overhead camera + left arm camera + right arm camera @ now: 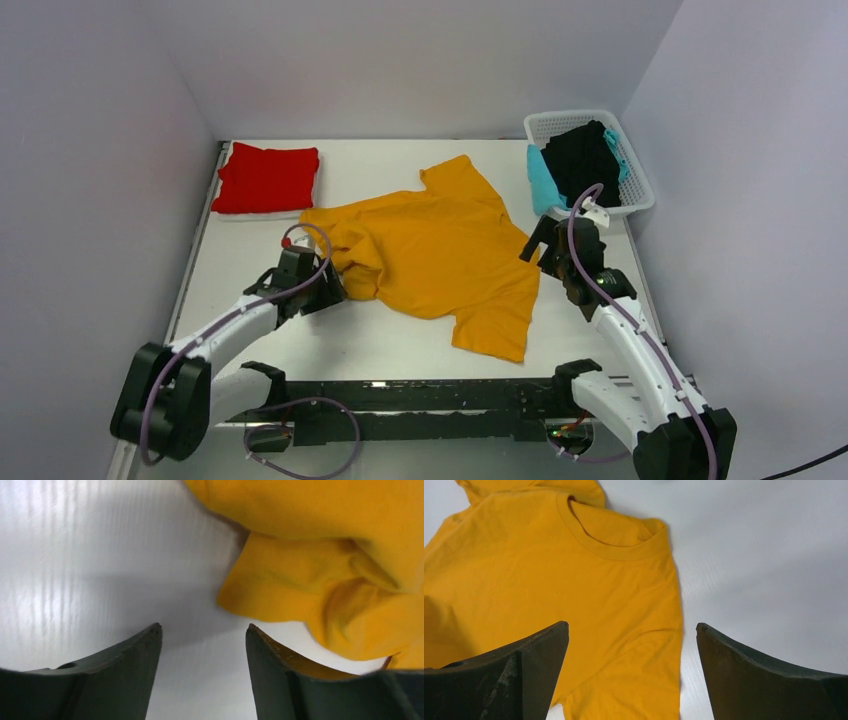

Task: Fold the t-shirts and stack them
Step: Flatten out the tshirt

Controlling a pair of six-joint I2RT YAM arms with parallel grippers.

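Flattening step, I judge: my left claw (202, 627) gapes empty beside the bunched corner of the orange t-shirt (440, 255) — right claw (632, 625) wide, empty, near its collar (614, 550). Next: pinch the bunch, pull toward the left edge of the tabletop (380, 340).

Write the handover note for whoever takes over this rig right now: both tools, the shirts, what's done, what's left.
Left tool: open, empty, low at the bunched left edge of the orange t-shirt.
Right tool: open, empty, over that shirt's right edge.
The orange t-shirt lies mostly flat mid-table, not folded.
Done: red t-shirt folded at the far left corner.
Left: fold the orange one and stack it on the red. Then do the black garment and the turquoise garment in the basket at far right.
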